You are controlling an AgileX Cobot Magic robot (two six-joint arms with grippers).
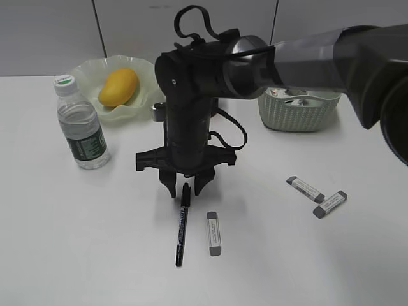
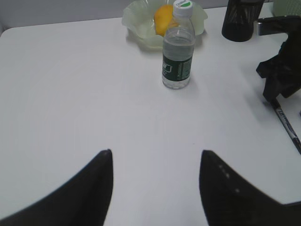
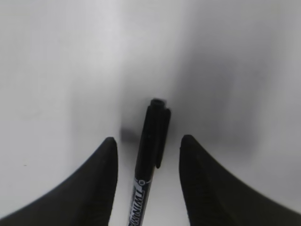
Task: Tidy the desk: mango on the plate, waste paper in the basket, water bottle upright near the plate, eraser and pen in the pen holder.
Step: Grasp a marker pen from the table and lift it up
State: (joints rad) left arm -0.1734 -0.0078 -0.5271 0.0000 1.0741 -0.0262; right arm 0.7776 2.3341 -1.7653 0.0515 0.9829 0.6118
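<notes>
My right gripper (image 1: 185,188) points straight down at the middle of the desk (image 1: 76,255), open, with a jaw on each side of the cap end of the black pen (image 1: 182,224). The right wrist view shows the pen (image 3: 150,146) lying between the open jaws (image 3: 148,140), untouched. A grey eraser (image 1: 213,233) lies beside the pen. The mango (image 1: 118,87) lies on the plate (image 1: 89,69). The water bottle (image 1: 80,124) stands upright next to it. My left gripper (image 2: 156,153) is open and empty over bare desk. The pen holder (image 2: 240,21) shows in the left wrist view.
Two more grey erasers (image 1: 305,189) (image 1: 330,204) lie at the right. The green basket (image 1: 299,118) stands at the back right with crumpled paper (image 1: 282,94) inside. My right arm hides the pen holder in the exterior view.
</notes>
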